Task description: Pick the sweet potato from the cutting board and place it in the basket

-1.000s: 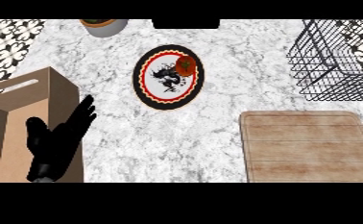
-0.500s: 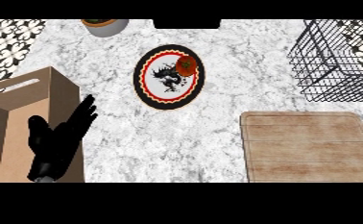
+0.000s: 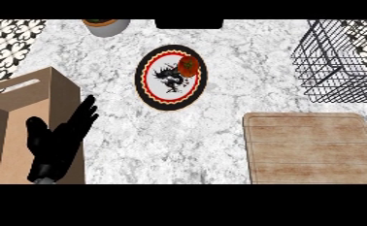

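The board [image 3: 307,147] shows no sweet potato, and none appears elsewhere; the only food is a red-orange item [image 3: 188,66] on the plate [image 3: 153,92], well apart from the wire basket [image 3: 333,62]. The left robot hand [image 3: 61,140] rests open at lower left; the right is unseen. The likely risk is grasping that wrong item, or searching a bare board.

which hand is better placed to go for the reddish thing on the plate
Left, probably: the left hand is the only one showing, open at lower left by the box. The reddish thing lies on the plate, up-right of it. The right hand is out of view.
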You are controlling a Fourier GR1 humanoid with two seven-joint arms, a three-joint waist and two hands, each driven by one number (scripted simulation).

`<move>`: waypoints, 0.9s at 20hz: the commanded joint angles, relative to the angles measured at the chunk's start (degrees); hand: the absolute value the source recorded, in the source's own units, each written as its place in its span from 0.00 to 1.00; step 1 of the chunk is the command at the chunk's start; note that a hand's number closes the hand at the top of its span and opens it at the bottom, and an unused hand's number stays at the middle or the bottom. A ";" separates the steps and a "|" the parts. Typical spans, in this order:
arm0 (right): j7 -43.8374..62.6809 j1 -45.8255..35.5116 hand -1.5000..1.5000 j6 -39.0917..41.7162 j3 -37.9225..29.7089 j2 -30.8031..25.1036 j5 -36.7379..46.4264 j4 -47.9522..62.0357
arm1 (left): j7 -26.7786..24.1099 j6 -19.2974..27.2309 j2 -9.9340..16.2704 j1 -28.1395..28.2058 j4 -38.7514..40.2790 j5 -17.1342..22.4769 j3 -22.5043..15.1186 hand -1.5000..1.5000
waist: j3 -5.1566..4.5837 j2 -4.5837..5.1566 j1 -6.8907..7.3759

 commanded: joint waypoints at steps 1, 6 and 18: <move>-1.57 -1.66 1.00 0.25 1.83 -3.72 3.90 4.74 | -2.67 0.79 -1.80 5.28 9.09 -2.19 -1.53 0.50 | -1.79 1.12 0.49; -11.50 -0.39 0.00 0.16 1.04 -6.01 4.49 10.43 | -0.34 -0.46 -0.85 2.67 9.24 -0.39 0.22 0.50 | -1.65 1.03 -0.39; -15.49 -6.18 0.00 -2.90 -7.09 -8.60 -0.88 20.38 | -2.70 -0.66 -1.26 6.51 9.03 -1.12 -0.31 0.50 | -1.72 0.79 0.03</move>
